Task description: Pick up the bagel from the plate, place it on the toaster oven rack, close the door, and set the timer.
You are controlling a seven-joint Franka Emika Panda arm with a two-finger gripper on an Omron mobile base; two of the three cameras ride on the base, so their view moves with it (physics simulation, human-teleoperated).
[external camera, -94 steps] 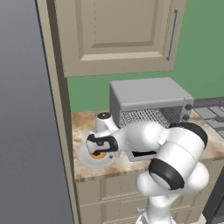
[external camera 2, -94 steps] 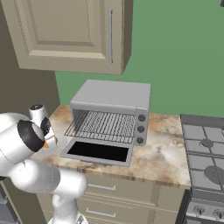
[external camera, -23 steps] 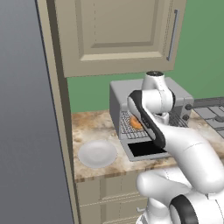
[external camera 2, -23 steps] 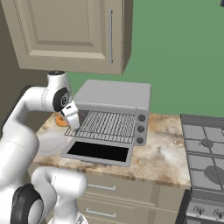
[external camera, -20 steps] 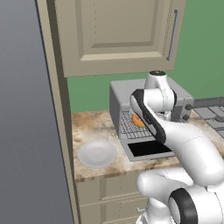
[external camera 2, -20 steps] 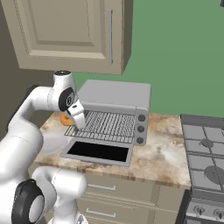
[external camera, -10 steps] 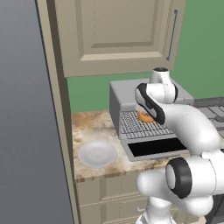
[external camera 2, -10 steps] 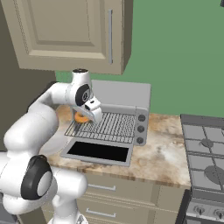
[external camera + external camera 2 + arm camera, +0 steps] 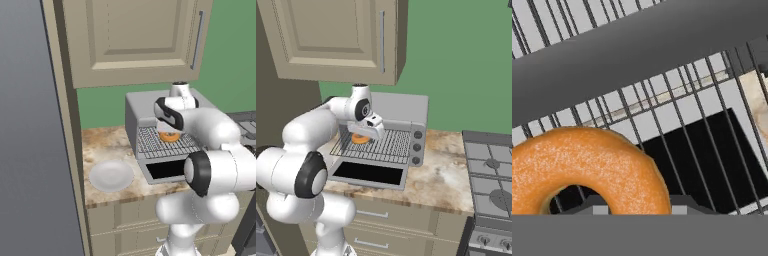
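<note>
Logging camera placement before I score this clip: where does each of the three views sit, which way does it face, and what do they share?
Left base view: behind the arm's left, looking down at the counter, plate and toaster oven; the arm rises lower right.
Right base view: behind its right, facing the open door and stove; the arm rises lower left.
Hand view: on the hand, looking along the gripper at the toaster oven rack.
All three share the bagel over the rack.
</note>
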